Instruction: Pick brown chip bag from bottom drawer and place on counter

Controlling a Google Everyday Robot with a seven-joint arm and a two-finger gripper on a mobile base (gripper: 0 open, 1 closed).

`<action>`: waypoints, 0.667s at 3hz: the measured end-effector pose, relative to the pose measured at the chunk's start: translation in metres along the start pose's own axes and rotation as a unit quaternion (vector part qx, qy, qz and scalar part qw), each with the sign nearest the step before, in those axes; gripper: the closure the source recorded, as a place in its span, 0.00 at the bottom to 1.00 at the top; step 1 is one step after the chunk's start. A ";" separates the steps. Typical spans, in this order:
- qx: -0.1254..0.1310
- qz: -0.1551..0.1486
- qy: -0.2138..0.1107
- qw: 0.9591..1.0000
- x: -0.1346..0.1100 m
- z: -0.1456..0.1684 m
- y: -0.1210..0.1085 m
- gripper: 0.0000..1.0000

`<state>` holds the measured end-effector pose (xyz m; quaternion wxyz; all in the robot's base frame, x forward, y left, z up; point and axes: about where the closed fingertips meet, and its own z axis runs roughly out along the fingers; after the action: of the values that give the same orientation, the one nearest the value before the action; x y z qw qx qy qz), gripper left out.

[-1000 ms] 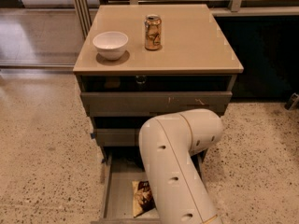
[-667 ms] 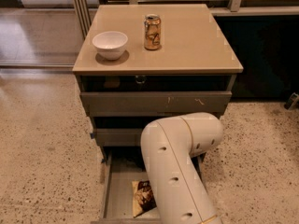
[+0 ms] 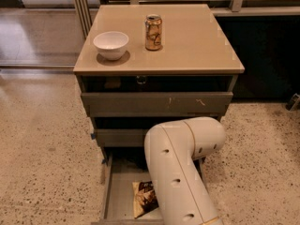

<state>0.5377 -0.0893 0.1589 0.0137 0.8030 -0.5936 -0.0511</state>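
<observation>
The cream-white jointed robot arm (image 3: 180, 172) has drifted slightly to the right over the last second. The bag, the bowl and the can lie where they were.

The arm's rounded elbow sits in front of the cabinet's lower right part. Its thick link slants down across the right half of the pulled-out, shallow grey metal bottom drawer (image 3: 121, 184) and runs off the near edge of the view. The end effector does not show. It is wide open and closing, but hidden somewhere beneath or beyond that link, so I cannot tell whether it is holding anything.

The small crinkled dark-brown foil chip bag (image 3: 144, 198) lies flat on the drawer floor in the near part. Its right edge is tucked under the arm. A bare strip of grey floor runs between the bag and the drawer's left wall. The far part of the drawer lies in shadow under the grey middle drawer (image 3: 117, 137). Above that, the grey top drawer (image 3: 157, 104) stands a little out from under the overhanging top.

The square glossy beige worktop (image 3: 197, 41) carries a white round bowl (image 3: 111, 44) near its left near corner. A gold drink can (image 3: 153, 32) stands upright just to the bowl's right and a little farther back, apart from it. From the can rightward the beige surface runs bare to the right and near edges. Speckled terrazzo floor (image 3: 47, 149) lies open on both sides of the cabinet.
</observation>
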 end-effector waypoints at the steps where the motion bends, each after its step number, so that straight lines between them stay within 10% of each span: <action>1: 0.000 0.000 0.000 1.000 0.000 0.000 0.000 0.42; 2: 0.000 0.000 0.000 1.000 0.000 0.000 0.000 0.65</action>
<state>0.5376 -0.0893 0.1588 0.0137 0.8030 -0.5936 -0.0512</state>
